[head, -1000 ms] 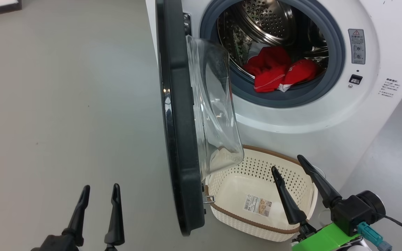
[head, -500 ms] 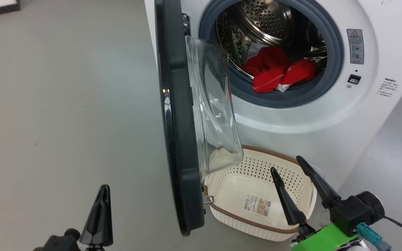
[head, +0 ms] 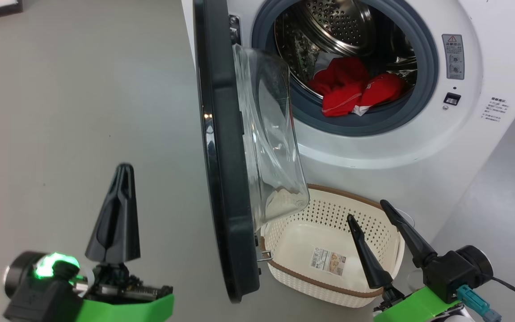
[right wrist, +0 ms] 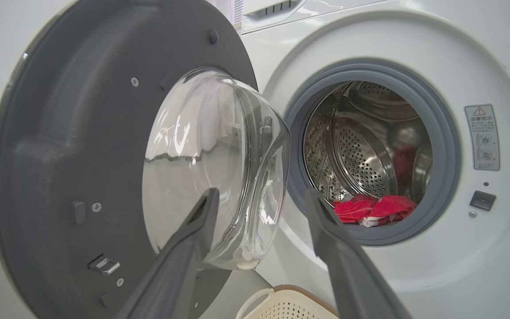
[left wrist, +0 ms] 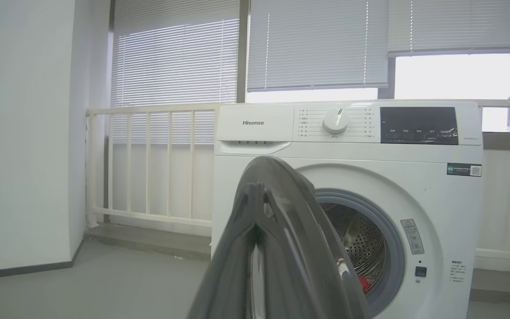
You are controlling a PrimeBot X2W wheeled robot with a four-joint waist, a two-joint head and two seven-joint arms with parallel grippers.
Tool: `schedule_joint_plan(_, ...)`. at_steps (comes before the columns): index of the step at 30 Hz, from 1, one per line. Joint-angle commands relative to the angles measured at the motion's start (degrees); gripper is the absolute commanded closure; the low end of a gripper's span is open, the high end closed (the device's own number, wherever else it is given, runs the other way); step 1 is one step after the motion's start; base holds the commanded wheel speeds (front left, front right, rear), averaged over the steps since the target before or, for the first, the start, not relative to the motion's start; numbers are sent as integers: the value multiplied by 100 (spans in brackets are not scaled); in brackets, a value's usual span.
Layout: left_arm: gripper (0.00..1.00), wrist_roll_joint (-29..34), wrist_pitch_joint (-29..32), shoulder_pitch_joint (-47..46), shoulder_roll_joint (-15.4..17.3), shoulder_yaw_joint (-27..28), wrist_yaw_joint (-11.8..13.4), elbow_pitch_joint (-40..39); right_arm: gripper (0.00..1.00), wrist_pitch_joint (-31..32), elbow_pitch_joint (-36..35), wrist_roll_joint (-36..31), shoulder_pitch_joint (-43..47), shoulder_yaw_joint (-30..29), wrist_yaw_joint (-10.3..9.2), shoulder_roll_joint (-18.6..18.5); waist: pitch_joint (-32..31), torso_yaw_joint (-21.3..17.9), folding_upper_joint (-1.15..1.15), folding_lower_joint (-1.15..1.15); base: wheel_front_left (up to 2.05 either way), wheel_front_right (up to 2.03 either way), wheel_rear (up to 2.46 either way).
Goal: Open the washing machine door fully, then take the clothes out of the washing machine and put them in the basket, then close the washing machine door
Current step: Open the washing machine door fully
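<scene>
The washing machine door (head: 221, 179) is seen edge-on in the head view, running from 12 o'clock down to 6 o'clock through the middle of the picture. It is swung out roughly square to the front of the washing machine (head: 373, 152). Its clear glass bowl (head: 271, 134) bulges toward 3 o'clock, and a small metal latch (head: 266, 256) is carried at its lower end. The drum opening, at 1 o'clock, is framed by a grey rubber ring (head: 360, 127). The clothes (head: 351, 91) are heaped at the 6 o'clock side of that opening, on the lip of the perforated steel drum (head: 338, 22): red pieces with a scrap of white beneath them. A warning sticker (head: 452, 56) is fixed at 3 o'clock of the ring.

The basket (head: 329, 214) is set on the floor (head: 61, 112) at 5 o'clock, just before the machine, and partly overhung by the glass bowl. Nothing but a paper label (head: 329, 261) is seen on its bottom.

The right gripper (head: 367, 209) is held over the basket's 3 o'clock side, its jaws spread wide and nothing between them. In the right wrist view its fingers are pointed between door and opening.

The left gripper (head: 123, 167) is found at 8 o'clock, apart from the door's outer face, its jaws pressed together on nothing.
</scene>
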Motion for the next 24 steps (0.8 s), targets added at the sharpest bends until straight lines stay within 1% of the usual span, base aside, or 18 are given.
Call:
schedule_joint_plan(1,100,11,70,-303,86,157,-25,-306,0,-37,-132,20,-123,110,36,11,1,-6,0,0,0,0,0)
schedule_joint_plan(5,100,-17,317,-624,76,-36,-83,-778,0,-37,-127,18,-161,141,36,11,5,-49,0,0,0,0,0)
schedule_joint_plan(9,100,-86,532,-826,39,-539,-191,-1083,0,-37,-130,11,-181,144,36,11,27,-110,0,0,0,0,0)
schedule_joint_plan(11,100,-108,655,-877,24,-839,-252,-1091,0,-37,-133,0,-188,142,36,11,48,-133,0,0,0,0,0)
schedule_joint_plan(16,100,-160,864,-937,-3,-1560,-361,-893,0,-37,-133,-27,-224,155,36,11,103,-192,0,0,0,0,0)
schedule_joint_plan(19,100,-251,972,-912,-13,-1895,-363,-668,0,-37,-138,-39,-254,145,36,11,134,-208,0,0,0,0,0)
schedule_joint_plan(23,100,-667,1038,-828,-23,-2196,-380,-277,0,-37,-156,-41,-267,128,36,11,162,-205,0,0,0,0,0)
schedule_joint_plan(24,100,-806,1039,-815,-25,-2254,-367,-43,0,-37,-152,-39,-270,129,36,11,174,-208,0,0,0,0,0)
